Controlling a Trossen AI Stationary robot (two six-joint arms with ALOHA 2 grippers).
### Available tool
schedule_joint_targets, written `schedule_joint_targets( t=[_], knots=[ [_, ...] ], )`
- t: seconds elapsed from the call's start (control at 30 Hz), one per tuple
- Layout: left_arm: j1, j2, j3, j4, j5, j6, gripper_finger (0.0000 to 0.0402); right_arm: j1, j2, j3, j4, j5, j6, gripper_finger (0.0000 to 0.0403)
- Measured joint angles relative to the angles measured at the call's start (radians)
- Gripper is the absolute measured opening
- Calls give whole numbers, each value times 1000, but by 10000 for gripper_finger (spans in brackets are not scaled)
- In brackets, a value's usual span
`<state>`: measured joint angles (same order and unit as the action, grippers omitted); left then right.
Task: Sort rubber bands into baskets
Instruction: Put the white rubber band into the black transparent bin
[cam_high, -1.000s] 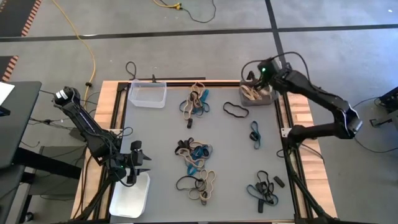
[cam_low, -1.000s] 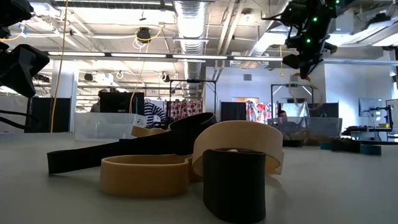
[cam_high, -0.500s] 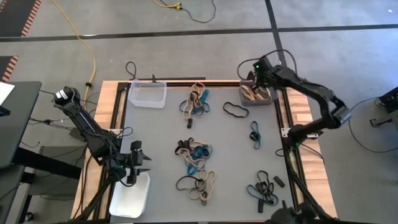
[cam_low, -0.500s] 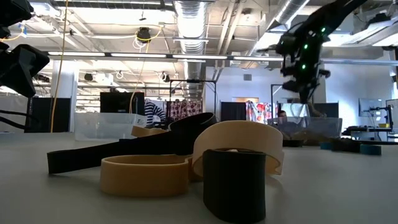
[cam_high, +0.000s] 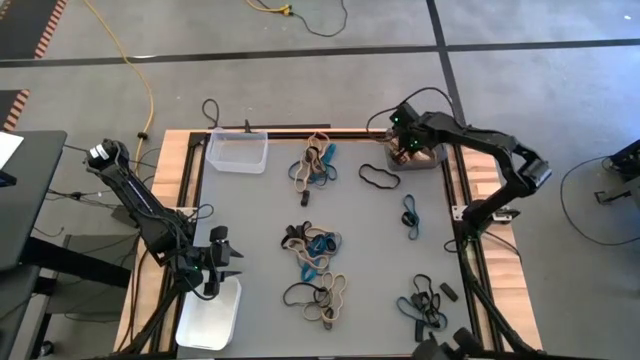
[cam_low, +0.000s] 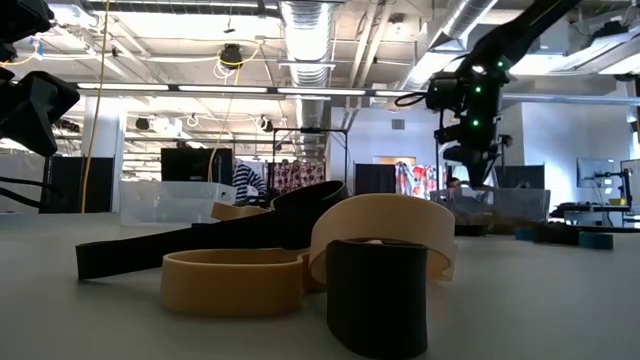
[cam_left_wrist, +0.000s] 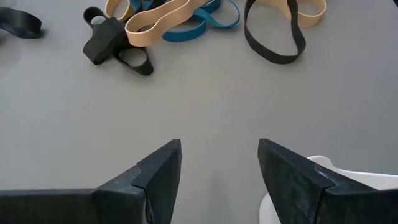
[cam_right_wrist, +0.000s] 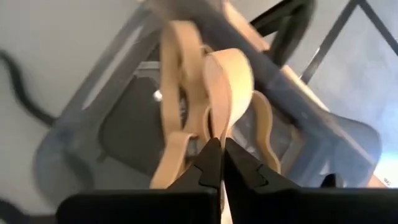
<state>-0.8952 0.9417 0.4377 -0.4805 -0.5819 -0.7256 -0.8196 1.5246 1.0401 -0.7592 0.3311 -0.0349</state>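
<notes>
A: Right gripper (cam_right_wrist: 217, 163) pinched on a tan rubber band (cam_right_wrist: 227, 93), above the dark grey basket (cam_high: 417, 152) at the far right corner.

B: Drop-off step, probably; next, opening over the basket.

A: Thin, floppy loops; smooth rounded plastic tray. Left gripper (cam_left_wrist: 219, 163) gaping, empty, beside the white basket (cam_high: 211, 315).

dark grey basket (cam_high: 418, 152): mostly hidden under right gripper (cam_high: 405, 146) from above
tan bands (cam_right_wrist: 208, 93): blurred in right wrist view, count unclear
white basket (cam_left_wrist: 323, 167): only a corner shows, rest cut off
left gripper (cam_left_wrist: 219, 180): fingertips in full view
</notes>
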Motion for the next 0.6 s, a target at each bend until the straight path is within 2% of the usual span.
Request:
schedule_joint_targets(
  t=[0.17, 0.33, 0.47, 0.6],
  knots=[
    [0, 0, 0, 0, 0, 0, 206, 24, 1, 0, -71, -71, 0, 43],
    [0, 0, 0, 0, 0, 0, 206, 44, -5, 0, -77, -72, 0, 49],
    [0, 0, 0, 0, 0, 0, 206, 59, -16, 0, -70, -71, 0, 81],
    [0, 0, 0, 0, 0, 0, 206, 74, -32, 0, -71, -71, 8, 132]
  ],
)
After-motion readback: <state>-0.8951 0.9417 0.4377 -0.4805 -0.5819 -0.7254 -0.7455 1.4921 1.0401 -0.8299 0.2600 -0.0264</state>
